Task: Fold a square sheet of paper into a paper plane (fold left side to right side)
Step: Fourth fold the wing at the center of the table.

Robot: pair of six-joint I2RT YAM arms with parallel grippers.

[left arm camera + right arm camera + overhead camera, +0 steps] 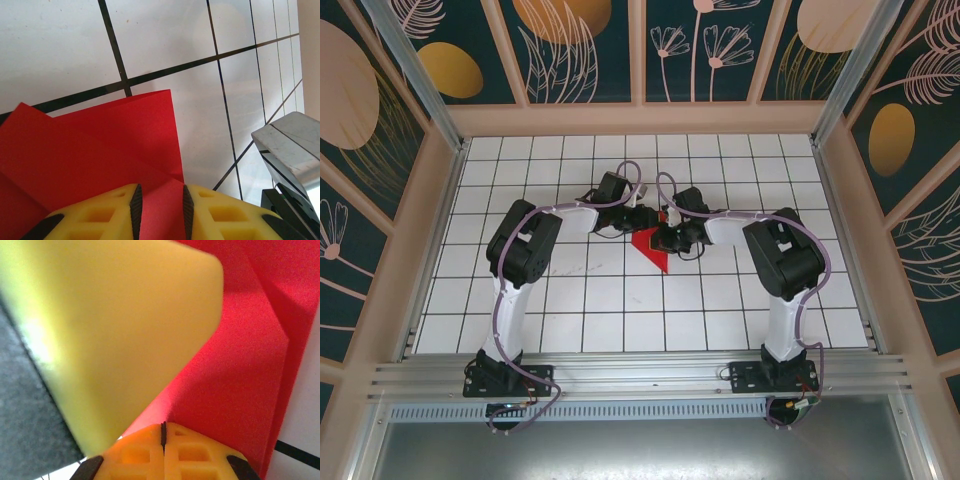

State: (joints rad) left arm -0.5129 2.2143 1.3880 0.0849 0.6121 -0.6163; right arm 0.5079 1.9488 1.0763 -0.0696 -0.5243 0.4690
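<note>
Square sheet of paper: bright red, creased into overlapping flaps, lying near the middle of the gridded desk.

Left gripper: jaws narrowly apart, with red paper showing in the gap. Whether a raised flap is pinched cannot be told.

Right gripper: pads closed flat together at the sheet's near edge, nothing visibly held. A blurred yellow mass crowds in just beside it, probably the other gripper's finger.

Hazards:
- Collision. The two grippers work almost touching over one small sheet, so a sideways stroke by either could strike the other.
- Slip. The paper is thin and the desk smooth, so pressing without a firm hold could slide the sheet and skew the crease.
- Tear or crumple, if the left jaws close on a loose flap and pull.

Edges and room: a folded corner points toward the arm bases, and a straight edge runs alongside a black grid line. Bare tiles surround the sheet, and the enclosure walls stand well apart.
</note>
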